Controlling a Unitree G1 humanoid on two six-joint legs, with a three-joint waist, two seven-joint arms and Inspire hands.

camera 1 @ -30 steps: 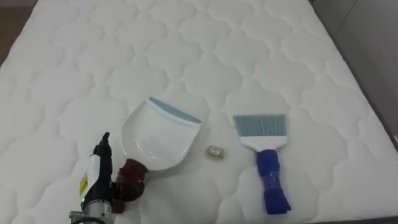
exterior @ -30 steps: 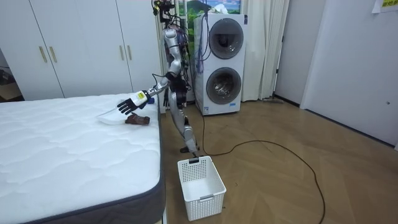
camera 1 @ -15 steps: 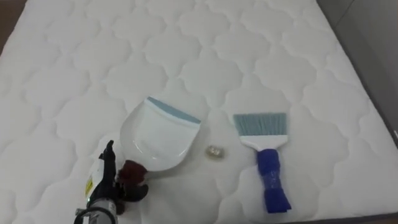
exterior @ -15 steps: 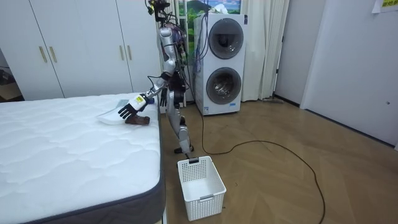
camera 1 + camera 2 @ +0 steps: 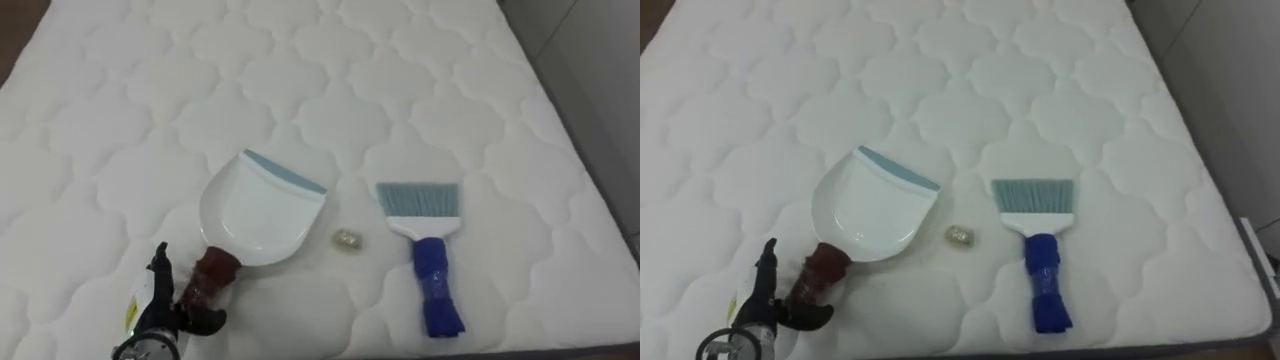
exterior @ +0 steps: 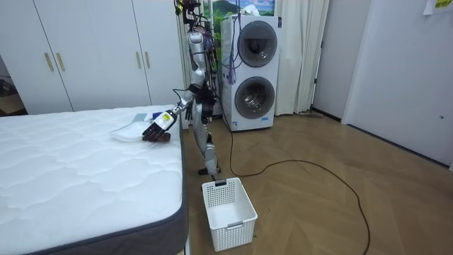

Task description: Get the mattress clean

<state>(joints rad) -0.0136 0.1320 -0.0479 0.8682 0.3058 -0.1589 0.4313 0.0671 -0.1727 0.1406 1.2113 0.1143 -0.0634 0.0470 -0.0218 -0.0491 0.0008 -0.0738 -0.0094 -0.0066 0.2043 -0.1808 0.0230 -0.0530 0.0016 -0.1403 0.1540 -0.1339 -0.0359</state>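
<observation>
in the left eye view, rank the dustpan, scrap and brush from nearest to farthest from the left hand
1. dustpan: its handle lies right beside the left hand.
2. scrap: between dustpan and brush.
3. brush: farthest to the right.

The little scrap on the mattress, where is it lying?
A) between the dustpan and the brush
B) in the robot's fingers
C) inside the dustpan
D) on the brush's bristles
A: the scrap lies on the bare mattress, the white dustpan to its left and the blue-handled brush to its right, touching neither.
</observation>
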